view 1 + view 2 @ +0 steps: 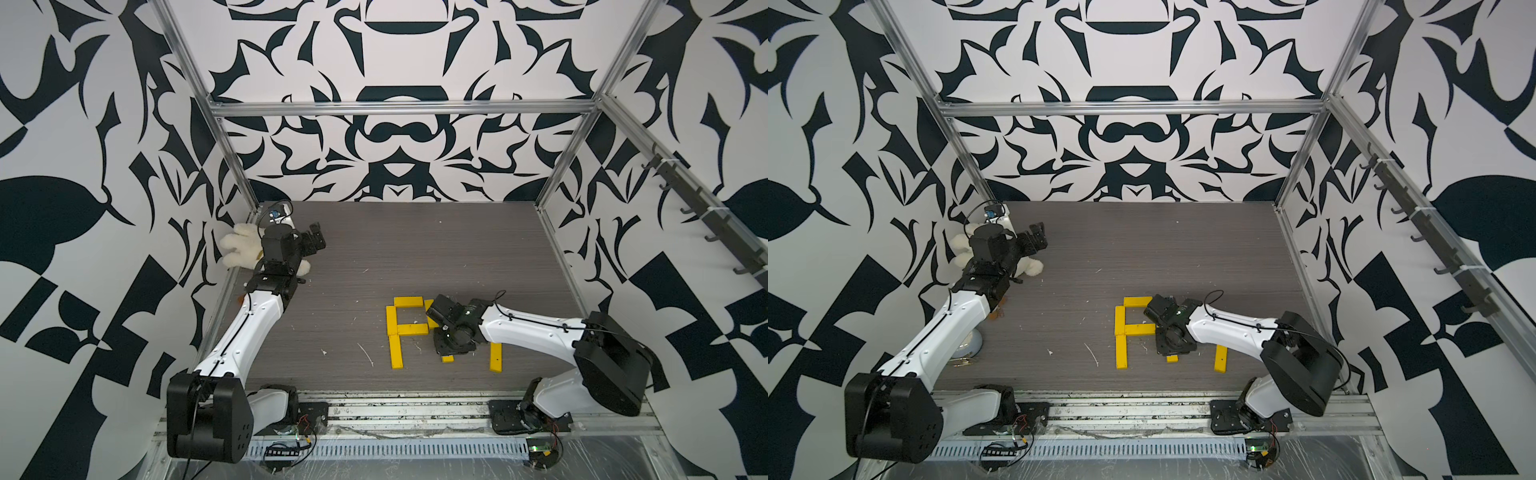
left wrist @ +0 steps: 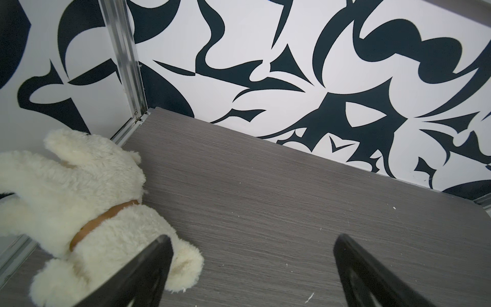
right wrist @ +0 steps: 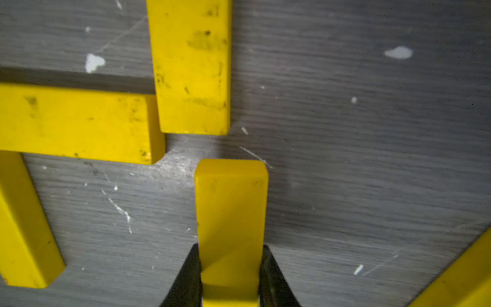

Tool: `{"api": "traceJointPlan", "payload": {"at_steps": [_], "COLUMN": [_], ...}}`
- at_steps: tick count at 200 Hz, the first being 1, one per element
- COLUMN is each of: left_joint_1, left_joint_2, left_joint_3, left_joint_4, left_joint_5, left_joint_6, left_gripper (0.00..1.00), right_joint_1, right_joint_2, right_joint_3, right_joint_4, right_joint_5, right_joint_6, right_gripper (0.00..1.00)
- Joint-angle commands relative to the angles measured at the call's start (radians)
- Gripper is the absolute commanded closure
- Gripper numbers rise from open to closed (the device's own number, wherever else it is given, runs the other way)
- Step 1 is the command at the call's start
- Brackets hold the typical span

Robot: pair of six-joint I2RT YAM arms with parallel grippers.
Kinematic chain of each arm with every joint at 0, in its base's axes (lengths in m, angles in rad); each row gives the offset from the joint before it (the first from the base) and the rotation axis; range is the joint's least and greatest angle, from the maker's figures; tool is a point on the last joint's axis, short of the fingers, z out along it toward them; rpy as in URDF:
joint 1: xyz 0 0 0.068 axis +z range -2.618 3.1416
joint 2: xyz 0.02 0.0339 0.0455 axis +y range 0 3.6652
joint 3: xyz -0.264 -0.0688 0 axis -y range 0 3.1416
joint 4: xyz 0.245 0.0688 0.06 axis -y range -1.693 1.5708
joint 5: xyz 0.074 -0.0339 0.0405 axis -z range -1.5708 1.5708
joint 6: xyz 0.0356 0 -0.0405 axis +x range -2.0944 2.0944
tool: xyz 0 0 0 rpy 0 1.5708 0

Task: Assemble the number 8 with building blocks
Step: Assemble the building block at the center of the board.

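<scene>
Several yellow building blocks lie flat on the grey table (image 1: 353,257) as part of the number 8: a top bar (image 1: 409,301), an upper left bar (image 1: 391,320), a middle bar (image 1: 412,329), a lower left bar (image 1: 395,351) and an upper right bar (image 3: 191,66). My right gripper (image 3: 230,247) is shut on another block (image 3: 231,207), which points end-on at the upper right bar with a small gap between them. In both top views the right wrist (image 1: 453,332) hides most of this block. One loose block (image 1: 496,357) lies to the right. My left gripper (image 2: 252,239) stands open and empty at the far left.
A white plush toy (image 1: 241,249) lies in the far left corner, its foot (image 2: 183,268) beside one left finger. Aluminium posts (image 1: 232,158) and patterned walls close in the table. A metal rail (image 1: 407,415) runs along the front edge. A white round object (image 1: 967,345) sits under the left arm.
</scene>
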State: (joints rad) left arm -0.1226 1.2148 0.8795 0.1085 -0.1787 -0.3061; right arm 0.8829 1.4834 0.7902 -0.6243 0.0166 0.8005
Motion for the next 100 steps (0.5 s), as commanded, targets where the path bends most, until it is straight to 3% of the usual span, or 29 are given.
{"api": "traceJointPlan", "payload": {"at_steps": [1, 100], "left_joint_1": [0.004, 0.008], "left_joint_2": [0.015, 0.003], "left_joint_3": [-0.004, -0.019], "left_joint_4": [0.031, 0.045], "left_joint_5": [0.001, 0.007], "left_joint_6": [0.009, 0.001], "left_gripper": [0.01, 0.01], "right_joint_1": [0.02, 0.041], "right_joint_2": [0.013, 0.06], "right_joint_3": [0.026, 0.046], "right_joint_4": [0.005, 0.026], "right_joint_5": [0.036, 0.056], "right_joint_6": [0.051, 0.079], "right_gripper": [0.98, 0.98]}}
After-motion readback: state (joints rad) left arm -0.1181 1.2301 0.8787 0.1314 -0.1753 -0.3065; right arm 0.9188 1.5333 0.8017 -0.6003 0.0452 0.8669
